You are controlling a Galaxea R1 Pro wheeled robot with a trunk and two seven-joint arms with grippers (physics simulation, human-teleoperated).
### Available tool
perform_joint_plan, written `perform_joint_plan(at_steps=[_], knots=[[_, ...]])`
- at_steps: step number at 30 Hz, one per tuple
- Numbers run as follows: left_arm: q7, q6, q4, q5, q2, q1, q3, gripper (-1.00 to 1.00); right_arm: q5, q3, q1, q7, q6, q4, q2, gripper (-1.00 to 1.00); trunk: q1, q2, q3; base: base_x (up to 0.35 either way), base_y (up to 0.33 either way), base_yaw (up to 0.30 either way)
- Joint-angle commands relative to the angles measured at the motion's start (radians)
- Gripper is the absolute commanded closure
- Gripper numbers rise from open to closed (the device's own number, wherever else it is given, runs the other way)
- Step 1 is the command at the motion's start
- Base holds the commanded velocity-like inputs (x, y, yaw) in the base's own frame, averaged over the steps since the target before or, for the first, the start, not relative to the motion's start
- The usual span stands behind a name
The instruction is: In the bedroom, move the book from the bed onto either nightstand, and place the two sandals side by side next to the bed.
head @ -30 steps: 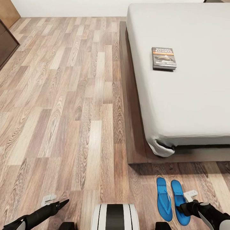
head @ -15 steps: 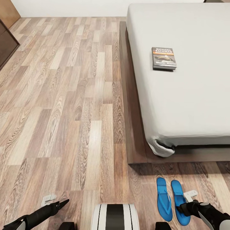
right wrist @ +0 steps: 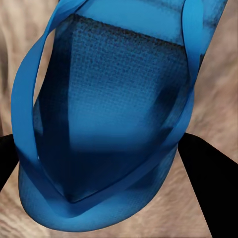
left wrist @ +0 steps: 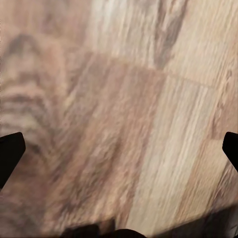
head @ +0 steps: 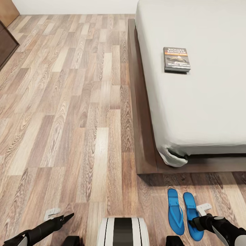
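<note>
Tilting slightly since a moment ago, the head camera is reframing while the book (head: 177,59) is lying on the bed (head: 205,102), sandals (head: 183,213) paired beside it, right pincer (head: 200,218) down around one.

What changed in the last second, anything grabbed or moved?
Only the camera shifted: the whole head view slid a little, so the bed and book sit slightly higher in the picture. Nothing was grabbed or let go. The book lies on the bed as before, the two sandals lie side by side on the floor at the bed's foot, and the right tool is down around the right sandal as it was.
</note>
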Motion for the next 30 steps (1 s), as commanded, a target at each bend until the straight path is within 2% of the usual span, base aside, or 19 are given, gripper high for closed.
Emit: perform_joint_plan(at_steps=[1,26,27,30], knots=[[-0.003,0.004,0.0,0.005,0.0,0.0,0.0,-1.0,-0.009,0.011,0.0,0.002,0.007,-0.001,-0.001,1.0,0.0,0.0,-0.001,0.0,0.0,0.0],[-0.003,0.004,0.0,0.005,0.0,0.0,0.0,-1.0,-0.009,0.011,0.0,0.002,0.003,-0.001,-0.001,1.0,0.0,0.0,-0.001,0.0,0.0,0.0],[-0.003,0.004,0.0,0.005,0.0,0.0,0.0,-1.0,-0.009,0.011,0.0,0.002,0.002,-0.001,-0.001,-1.0,0.0,0.0,-0.001,0.0,0.0,0.0],[-0.003,0.004,0.0,0.005,0.0,0.0,0.0,-1.0,-0.009,0.011,0.0,0.002,0.003,-0.002,-0.001,-1.0,0.0,0.0,-0.001,0.0,0.0,0.0]])
